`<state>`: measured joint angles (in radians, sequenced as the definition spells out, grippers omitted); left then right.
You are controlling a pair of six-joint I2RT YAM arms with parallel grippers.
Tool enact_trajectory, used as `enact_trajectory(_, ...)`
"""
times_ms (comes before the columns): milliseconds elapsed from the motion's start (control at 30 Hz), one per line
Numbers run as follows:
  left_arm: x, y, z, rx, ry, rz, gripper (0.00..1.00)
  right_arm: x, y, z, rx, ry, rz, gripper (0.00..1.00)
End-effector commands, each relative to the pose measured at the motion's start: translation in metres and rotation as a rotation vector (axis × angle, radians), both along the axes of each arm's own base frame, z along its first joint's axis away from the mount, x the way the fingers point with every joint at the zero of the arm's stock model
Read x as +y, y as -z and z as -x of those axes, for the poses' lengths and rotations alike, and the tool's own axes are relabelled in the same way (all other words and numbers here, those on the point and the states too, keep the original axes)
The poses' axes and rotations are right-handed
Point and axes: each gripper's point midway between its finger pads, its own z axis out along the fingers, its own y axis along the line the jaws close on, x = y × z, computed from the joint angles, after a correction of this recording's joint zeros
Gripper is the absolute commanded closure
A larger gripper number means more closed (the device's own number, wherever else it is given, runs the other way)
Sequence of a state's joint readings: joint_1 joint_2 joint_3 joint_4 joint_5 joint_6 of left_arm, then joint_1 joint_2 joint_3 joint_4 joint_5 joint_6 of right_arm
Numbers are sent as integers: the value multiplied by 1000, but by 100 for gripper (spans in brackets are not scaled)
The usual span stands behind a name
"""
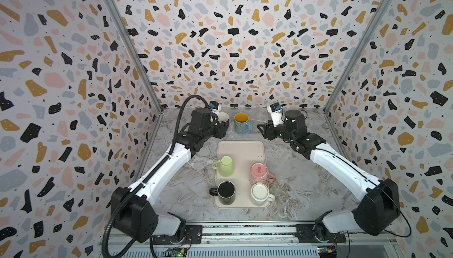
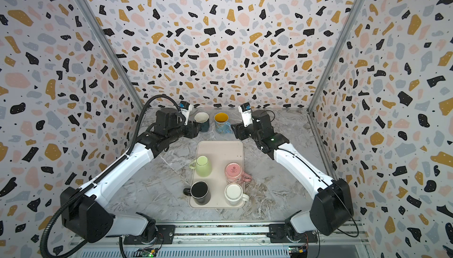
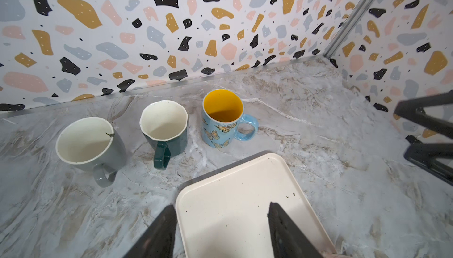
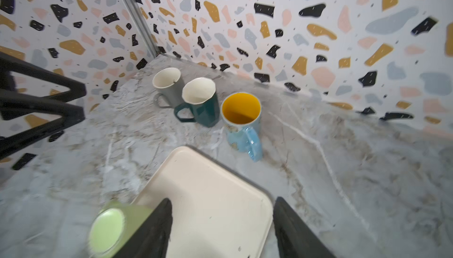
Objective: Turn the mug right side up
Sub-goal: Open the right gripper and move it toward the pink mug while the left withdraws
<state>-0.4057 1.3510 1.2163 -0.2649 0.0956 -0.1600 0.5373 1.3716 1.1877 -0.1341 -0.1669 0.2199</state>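
Observation:
Several mugs stand upside down on the cream tray (image 1: pixel 241 150): pale green (image 1: pixel 225 166), pink (image 1: pixel 259 173), black (image 1: pixel 226 192) and white (image 1: pixel 260 194). Behind the tray a blue butterfly mug (image 1: pixel 241 124) (image 3: pixel 220 124) (image 4: pixel 241 122) with a yellow inside stands upright on the marble. My left gripper (image 1: pixel 221 134) (image 3: pixel 221 207) is open and empty over the tray's far left corner. To the right of the blue mug, my right gripper (image 1: pixel 261 128) (image 4: pixel 221 201) is also open and empty.
A dark green mug (image 3: pixel 166 131) (image 2: pixel 202 122) and a grey mug (image 3: pixel 88 144) (image 4: pixel 168 85) stand upright left of the blue one, along the back wall. My left arm hides the grey mug in both top views. Patterned walls close in the back and sides.

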Motion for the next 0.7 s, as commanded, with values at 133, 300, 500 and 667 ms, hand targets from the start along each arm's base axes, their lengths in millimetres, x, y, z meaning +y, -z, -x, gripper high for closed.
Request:
enact_trajectory(133, 13, -36, 14, -111, -49, 82, 34, -25, 48, 81, 392, 129, -225, 35)
enact_trajectory(300, 14, -41, 20, -131, -50, 118, 31, -39, 65, 108, 484, 188, -313, 35)
enact_trajectory(500, 15, -39, 23, -128, -48, 126, 28, -41, 88, 123, 600, 221, -366, 30)
enact_trajectory(667, 15, -37, 25, -126, -46, 130, 27, -41, 111, 134, 704, 251, -384, 26)
